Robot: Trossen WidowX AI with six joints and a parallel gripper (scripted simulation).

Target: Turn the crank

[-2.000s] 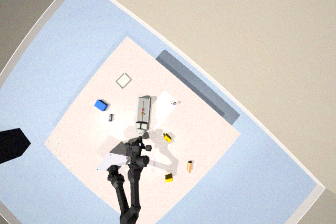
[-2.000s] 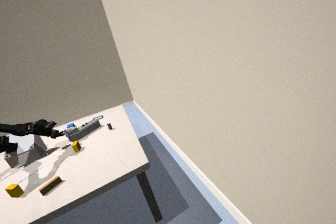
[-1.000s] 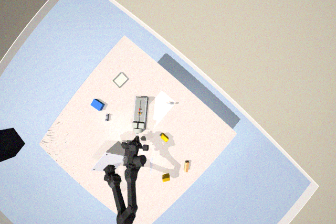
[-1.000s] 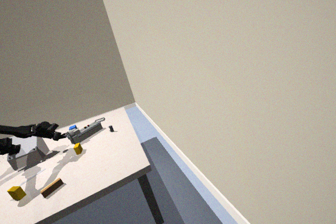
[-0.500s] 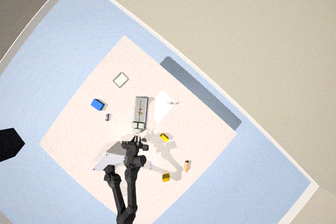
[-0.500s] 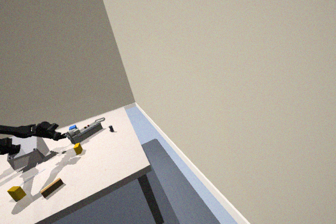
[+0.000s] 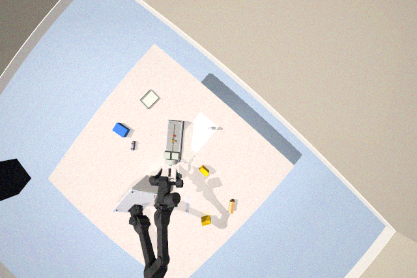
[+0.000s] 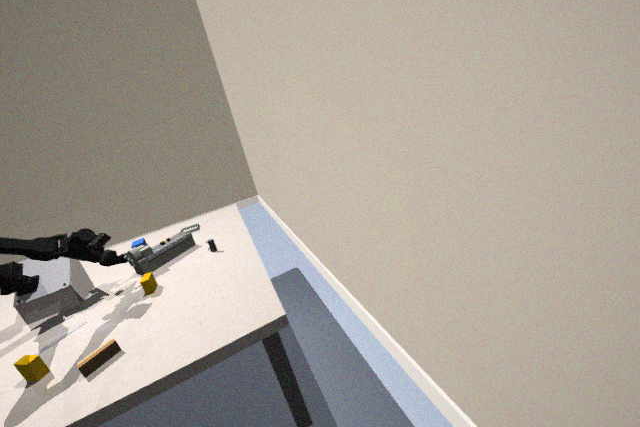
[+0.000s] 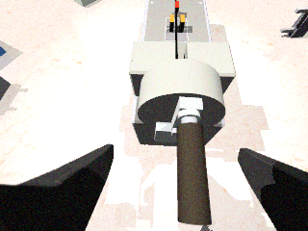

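Observation:
The grey crank machine (image 7: 178,135) (image 8: 175,252) (image 9: 155,29) has a pale round hub (image 9: 180,82) at its near end. The crank's dark brown handle (image 9: 192,178) (image 7: 169,172) points back toward the arm. My gripper (image 9: 175,151) (image 7: 169,170) is open wide, with one finger on each side of the handle and a gap on both sides. The red pointer (image 9: 176,5) (image 7: 173,135) stands beyond the two brass marks, farther from the crank than they are. The left brass mark (image 9: 172,18) and right brass mark (image 9: 182,18) stand on either side of the slot.
A grey box (image 7: 136,200) (image 8: 46,282) stands beside the arm. Two yellow blocks, one nearer (image 7: 204,170) (image 8: 148,283) and one farther (image 7: 205,221) (image 8: 32,369), and an orange block (image 7: 231,206) lie to the right. A blue block (image 7: 120,129) and square tray (image 7: 150,99) lie left.

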